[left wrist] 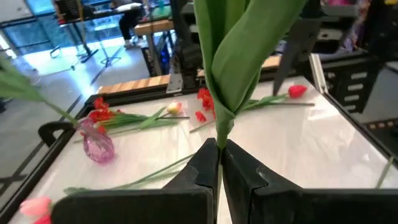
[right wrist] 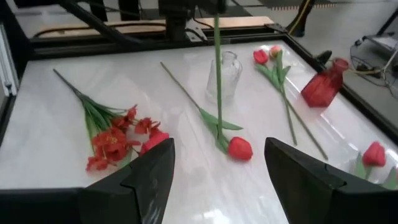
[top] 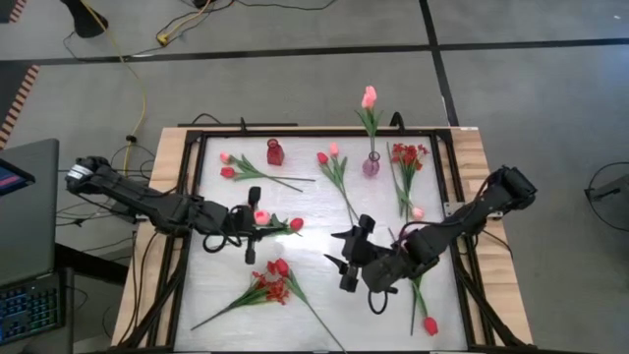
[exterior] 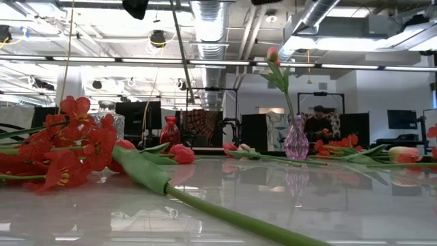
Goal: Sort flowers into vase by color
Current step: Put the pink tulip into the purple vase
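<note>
My left gripper [top: 254, 228] is left of the table's middle, shut on a long green stem [left wrist: 233, 74] with leaves. A pink blossom [top: 261, 216] shows just above the gripper. In the right wrist view the stem [right wrist: 217, 68] hangs straight down in front of a clear glass vase [right wrist: 224, 74]. My right gripper [top: 346, 258] stands open near the middle of the table with nothing between its fingers. A red tulip [right wrist: 239, 148] lies flat on the table between the two grippers. A purple vase [top: 371, 162] at the back holds one pink tulip [top: 369, 95]. My left gripper pinches the green stem [left wrist: 219, 135] just below its leaves, between its two fingers. The fingers come at it nearly level from the table's left and lie across the stem. The flower stands upright in the hold, leaves above the fingers and the bare stem hanging below them.
A red vase [top: 274, 152] stands at the back left. Tulips lie beside it [top: 228, 167] and at the back middle [top: 329, 157]. Red sprays lie at the near left [top: 270, 285] and back right [top: 408, 157]. A red tulip [top: 429, 324] lies near right. A black frame [top: 192, 197] rims the table.
</note>
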